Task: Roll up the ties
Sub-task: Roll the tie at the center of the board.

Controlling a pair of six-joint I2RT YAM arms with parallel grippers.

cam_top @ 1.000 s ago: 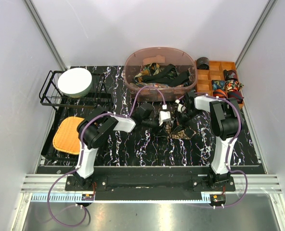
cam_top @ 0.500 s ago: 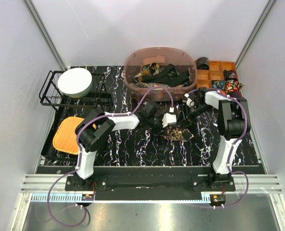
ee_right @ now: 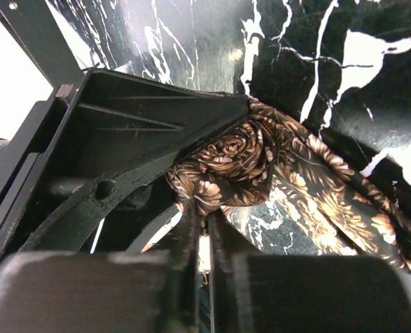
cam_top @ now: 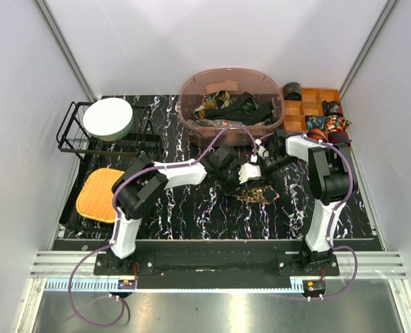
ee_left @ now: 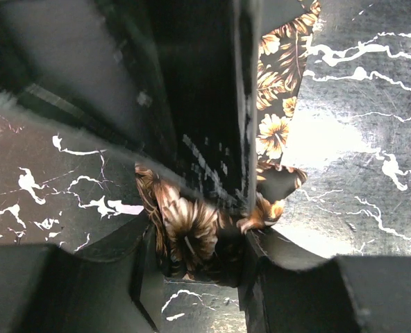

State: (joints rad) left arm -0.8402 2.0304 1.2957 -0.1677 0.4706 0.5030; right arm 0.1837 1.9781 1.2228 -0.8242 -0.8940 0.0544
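Left fingers (ee_left: 309, 284): clamped on part-rolled brown floral tie (ee_left: 188, 232), mid tabletop (cam_top: 191, 208). Right fingers (ee_right: 223, 250): nearly closed against it; grip I cannot confirm.

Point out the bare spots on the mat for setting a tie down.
Free: the near strip of mat in front of the floral tie, and the gap between rack and bin. Crowded: around the tie, and by the tray.

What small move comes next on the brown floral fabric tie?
The left gripper clamps the half-rolled brown floral fabric tie; the right gripper, jaws nearly shut, sits at its edge; flat tail lies unrolled. So probably roll one more wrap along that tail.
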